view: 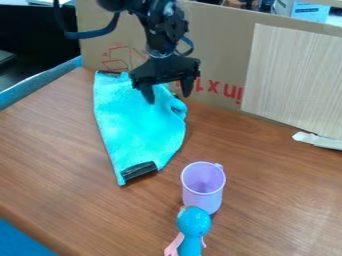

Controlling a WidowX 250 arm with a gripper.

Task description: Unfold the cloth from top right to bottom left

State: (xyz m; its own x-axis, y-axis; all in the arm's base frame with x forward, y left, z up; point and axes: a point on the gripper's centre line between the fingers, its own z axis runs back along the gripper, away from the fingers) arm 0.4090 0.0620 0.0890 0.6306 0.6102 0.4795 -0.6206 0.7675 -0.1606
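- Turquoise cloth (133, 125) lies on the wooden worktop (60, 160), left of centre and partly below the pincer (168, 97), with a rumpled fold (178, 108) along its upper right edge.
- The pincer hangs over that end with its two fingers spread wide and, as far as can be seen, nothing gripped between them. If it closes too high or off the fold, it probably comes away empty.
- A grip through several layers could drag the whole cloth instead of opening it, since nothing visible pins it down.
- The cardboard panel (220, 55) stands close behind the cloth's far end; a wide swing there might knock it.
- Pulling straight towards the camera rather than to the lower left could sweep cloth into the lilac mug (203, 187) and tip it against the blue-headed toy (193, 222).
- Letting go early may leave the corner doubled under.
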